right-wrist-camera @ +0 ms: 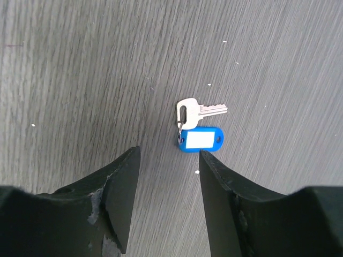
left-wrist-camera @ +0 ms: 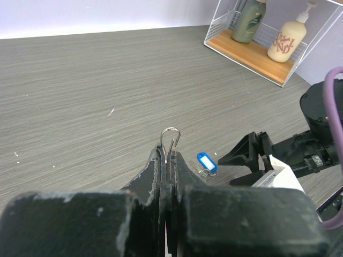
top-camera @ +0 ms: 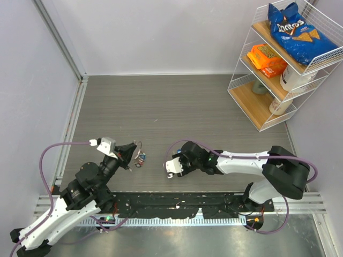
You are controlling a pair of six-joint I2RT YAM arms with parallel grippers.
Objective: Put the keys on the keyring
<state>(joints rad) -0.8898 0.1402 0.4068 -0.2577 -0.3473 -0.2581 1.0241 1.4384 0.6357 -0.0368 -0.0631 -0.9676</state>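
My left gripper (top-camera: 132, 152) is shut on the keyring (left-wrist-camera: 170, 140), a thin silver wire ring that sticks up from between the closed fingertips; in the top view the keyring (top-camera: 138, 144) shows just past them. A silver key (right-wrist-camera: 195, 111) joined to a blue plastic tag (right-wrist-camera: 200, 138) lies flat on the table. It also shows in the left wrist view (left-wrist-camera: 206, 161) and in the top view (top-camera: 141, 158), mostly hidden by the right gripper. My right gripper (right-wrist-camera: 169, 155) is open and empty, above the table, with the blue tag just beyond its fingertips. Other keys with coloured tags hang from the keyring.
A white wire shelf (top-camera: 278, 69) with a chip bag, orange boxes and bottles stands at the back right. The right gripper (left-wrist-camera: 257, 160) is close to the right of the left one. Grey walls enclose the wood-grain table (top-camera: 177, 107).
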